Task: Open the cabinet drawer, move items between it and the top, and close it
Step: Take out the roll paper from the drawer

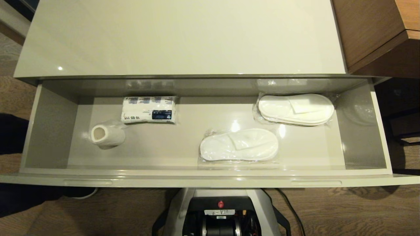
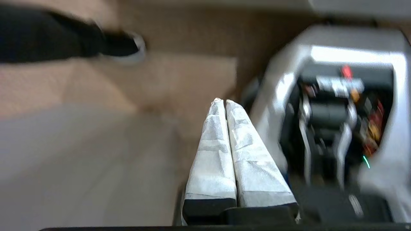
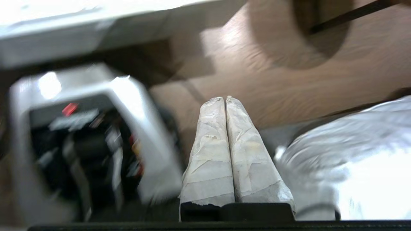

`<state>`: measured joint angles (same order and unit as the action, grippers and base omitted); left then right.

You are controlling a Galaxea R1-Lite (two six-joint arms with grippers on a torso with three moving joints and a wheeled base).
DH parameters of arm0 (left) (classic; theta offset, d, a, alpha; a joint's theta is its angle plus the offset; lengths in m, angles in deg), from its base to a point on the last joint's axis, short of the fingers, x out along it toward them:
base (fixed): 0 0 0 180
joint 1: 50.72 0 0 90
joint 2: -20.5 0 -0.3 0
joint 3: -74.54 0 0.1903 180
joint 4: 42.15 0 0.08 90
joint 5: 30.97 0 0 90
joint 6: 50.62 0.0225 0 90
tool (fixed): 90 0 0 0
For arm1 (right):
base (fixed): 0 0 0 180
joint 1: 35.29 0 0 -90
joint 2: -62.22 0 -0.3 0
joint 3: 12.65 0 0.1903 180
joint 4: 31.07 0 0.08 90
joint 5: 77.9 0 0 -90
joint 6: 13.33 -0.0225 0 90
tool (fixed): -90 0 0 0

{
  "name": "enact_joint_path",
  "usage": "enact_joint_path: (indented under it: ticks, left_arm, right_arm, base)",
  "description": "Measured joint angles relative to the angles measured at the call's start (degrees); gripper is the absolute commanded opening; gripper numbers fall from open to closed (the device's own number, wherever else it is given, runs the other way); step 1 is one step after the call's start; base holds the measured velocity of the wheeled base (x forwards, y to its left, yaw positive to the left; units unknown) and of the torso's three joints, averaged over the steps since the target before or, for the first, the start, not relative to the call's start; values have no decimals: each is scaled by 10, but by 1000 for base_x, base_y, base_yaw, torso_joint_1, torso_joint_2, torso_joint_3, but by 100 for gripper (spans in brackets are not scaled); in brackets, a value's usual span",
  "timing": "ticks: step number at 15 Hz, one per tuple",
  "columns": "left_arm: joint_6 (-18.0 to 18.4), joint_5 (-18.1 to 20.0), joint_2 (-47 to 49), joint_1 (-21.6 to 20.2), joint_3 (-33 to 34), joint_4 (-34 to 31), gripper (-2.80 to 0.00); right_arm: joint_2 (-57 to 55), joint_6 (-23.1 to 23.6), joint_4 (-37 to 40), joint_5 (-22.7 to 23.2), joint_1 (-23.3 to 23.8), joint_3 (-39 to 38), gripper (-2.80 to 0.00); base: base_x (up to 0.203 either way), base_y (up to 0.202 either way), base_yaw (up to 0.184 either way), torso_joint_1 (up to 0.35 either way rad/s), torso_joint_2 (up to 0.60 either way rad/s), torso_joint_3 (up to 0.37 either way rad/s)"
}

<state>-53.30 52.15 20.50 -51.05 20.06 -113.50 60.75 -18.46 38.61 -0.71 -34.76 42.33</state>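
Note:
The cabinet drawer [image 1: 210, 179] stands pulled out below the bare glossy top [image 1: 180, 36]. Inside lie two wrapped white slipper pairs, one near the front [image 1: 239, 145] and one at the back right [image 1: 295, 109]. A white paper roll [image 1: 106, 134] lies at the left, beside a printed white packet [image 1: 149, 109]. Neither arm shows in the head view. My left gripper [image 2: 223, 102] is shut and empty, low beside the robot base over the floor. My right gripper [image 3: 224, 98] is also shut and empty, on the other side of the base.
The robot base [image 1: 220, 209] sits just in front of the drawer. Brown wooden furniture [image 1: 377, 32] stands at the right of the cabinet. A person's dark shoe and trouser leg [image 2: 67, 41] are on the floor at the left. A black cable [image 1: 288, 203] runs over the floor.

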Motion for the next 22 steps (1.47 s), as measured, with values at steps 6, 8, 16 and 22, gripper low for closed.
enact_joint_path:
  ticks: [6, 8, 16, 22]
  left_arm:
    - [39, -26, 0, 0, 80, 124, -280]
    - [51, -24, 0, 1, 93, 125, -280]
    - [129, -18, 0, 1, 159, 204, -280]
    - [136, -14, 0, 0, 180, 227, -280]
  right_arm:
    - [0, 77, -406, -18, 0, -258, -280]
    - [1, 96, -514, 64, 0, -300, -280]
    - [3, 66, -463, 137, -1, -316, -280]
    - [4, 65, -463, 137, -1, -316, -280]
  base:
    - [0, 0, 0, 0, 0, 0]
    - [0, 0, 0, 0, 0, 0]
    - [0, 0, 0, 0, 0, 0]
    - [0, 0, 0, 0, 0, 0]
